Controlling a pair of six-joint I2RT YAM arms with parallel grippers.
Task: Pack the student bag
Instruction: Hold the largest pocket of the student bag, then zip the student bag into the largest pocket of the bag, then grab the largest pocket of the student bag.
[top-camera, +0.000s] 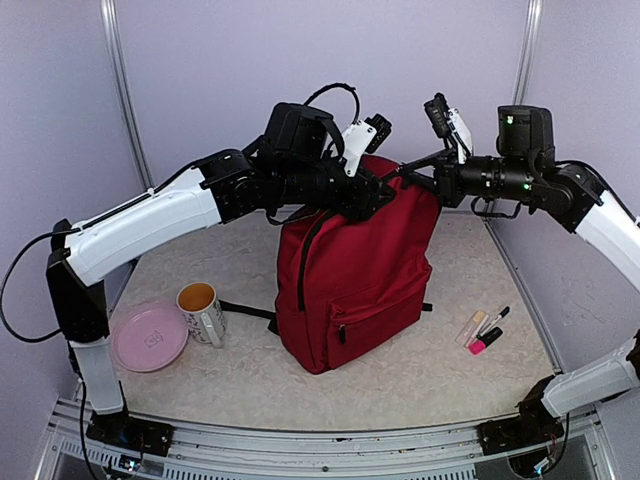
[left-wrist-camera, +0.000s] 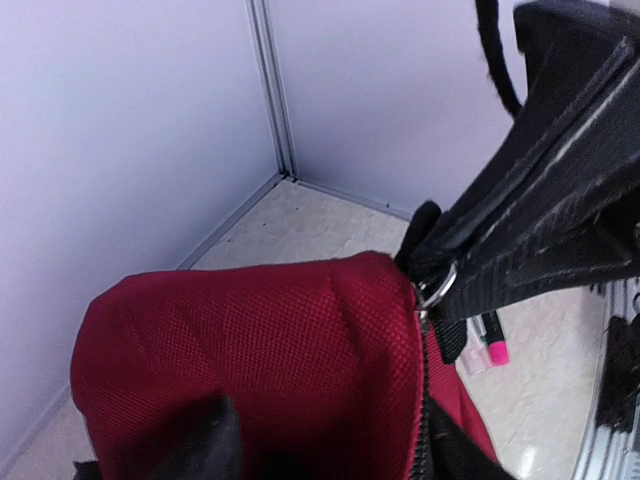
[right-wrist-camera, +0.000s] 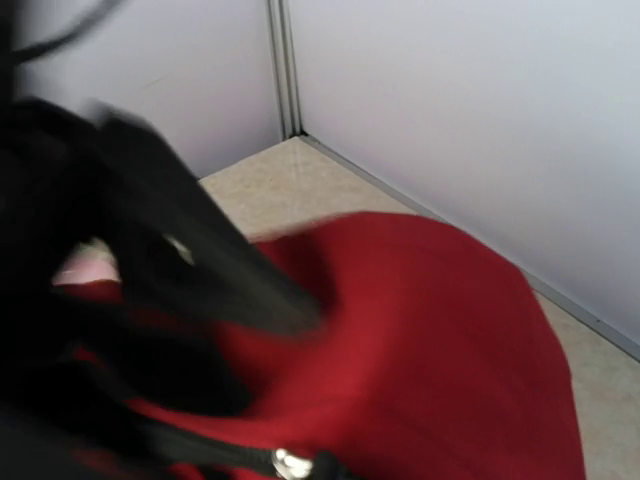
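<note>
At the far left of the table (top-camera: 250, 385), a pink plate (top-camera: 148, 337) is being kept near the front edge, with a mug (top-camera: 202, 312) standing upright just beside it on the right. A black strap (top-camera: 245, 311) is lying flat between the mug and the student bag (top-camera: 355, 290). The bag is being held upright at the middle of the table, its front pocket facing the near side.

The left gripper (top-camera: 372, 195) is being held over the bag's top. In the left wrist view one dark finger (left-wrist-camera: 205, 445) is being shown low over the red fabric with the jaws spread apart and nothing clamped between them. Just to the right, the right gripper (top-camera: 405, 173) is being kept fully closed on the black zipper pull (left-wrist-camera: 425, 228) at the bag's top, beside a metal ring (left-wrist-camera: 437, 287). The right wrist view is being blurred too much for detail.

Right of the bag, a few markers (top-camera: 485, 328) are lying together on the table, one of them pink.
</note>
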